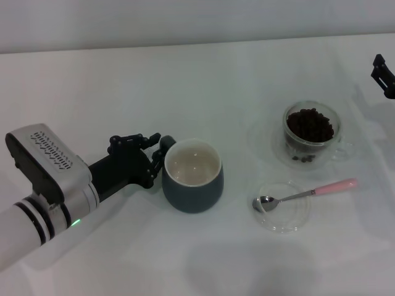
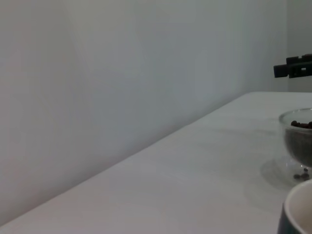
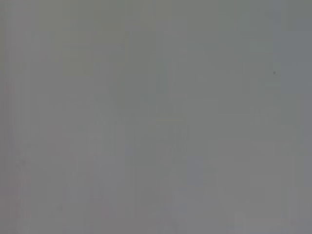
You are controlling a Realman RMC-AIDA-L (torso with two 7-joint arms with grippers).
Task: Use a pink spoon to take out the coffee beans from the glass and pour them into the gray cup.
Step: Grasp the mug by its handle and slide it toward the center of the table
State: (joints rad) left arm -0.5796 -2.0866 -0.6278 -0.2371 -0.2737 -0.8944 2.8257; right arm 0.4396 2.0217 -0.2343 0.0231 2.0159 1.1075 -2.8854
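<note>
Nothing is yet scooped. The dark roasted coffee beans [image 1: 310, 125] are heaped in the clear handled glass [image 1: 312, 132]; the rounded blue-gray ceramic cup [image 1: 192, 176] is empty. The pink-handled metal spoon [image 1: 305, 194] lies untouched across a shallow clear dish [image 1: 282, 206]. The left gripper [image 1: 154, 160] is closed around the cup's handle; whether the right gripper [image 1: 384, 74], at the far edge, is open cannot be told.

Glossy ceramic gray cup [image 1: 192, 177]; clear glass [image 1: 310, 131]; shiny metal-bowled pink spoon [image 1: 305, 195].
</note>
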